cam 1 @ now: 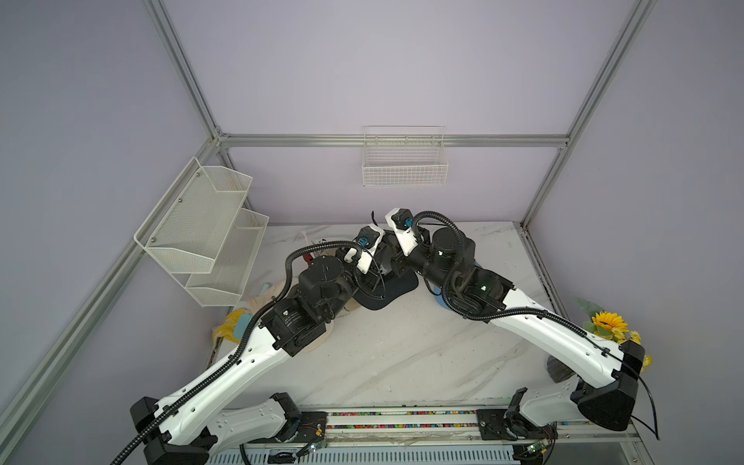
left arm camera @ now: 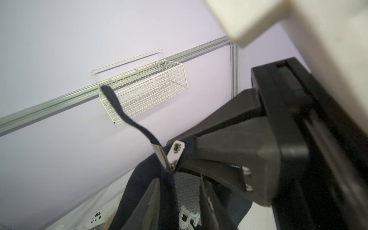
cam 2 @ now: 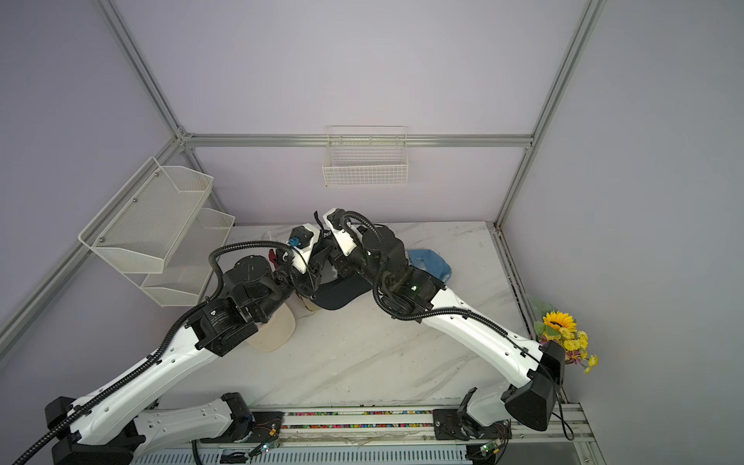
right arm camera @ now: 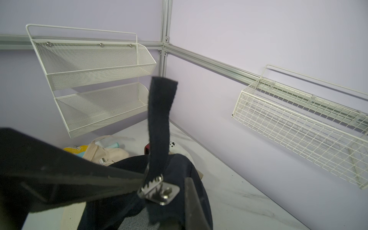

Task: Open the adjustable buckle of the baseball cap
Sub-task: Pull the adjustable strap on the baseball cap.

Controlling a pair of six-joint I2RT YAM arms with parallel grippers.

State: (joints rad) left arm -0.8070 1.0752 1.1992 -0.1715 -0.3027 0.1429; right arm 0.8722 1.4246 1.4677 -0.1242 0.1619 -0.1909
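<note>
Since the baseball cap (cam 2: 342,297) is navy cloth with a mesh lining, it is judged to be light and limp, likely to sag and twist wherever it is not held; only the brim is expected to be stiff. The buckle (right arm camera: 159,190) is a small bright metal clamp, judged hard, slick and awkward to pinch. Its toothed flap is seen tilted up from the base plate, and the strap tail (right arm camera: 160,119) passing through it stands upright, thin and floppy. Hold is best taken on the band close beside the buckle to steady it, and on the free edge of the flap to lever it. The cap is seen raised by its back at the rear middle of the marble table (cam 1: 402,354), brim lowest; whether the brim touches the top cannot be told. The right gripper (left arm camera: 190,147) is clamped tight on the cap's band right beside the buckle. The left gripper (left arm camera: 179,179) is seen with its fingers (left arm camera: 148,205) a narrow way apart, on either side of the cloth just under the buckle, and nothing is seen to be pinched by it. Inside the crown a pale stitched letter (left arm camera: 187,217) resembling a B is made out, and "MLB" is read on a white label (left arm camera: 96,217) lying behind. A cream cap (cam 2: 277,334) and a blue cap (cam 2: 430,261) lie near.
</note>
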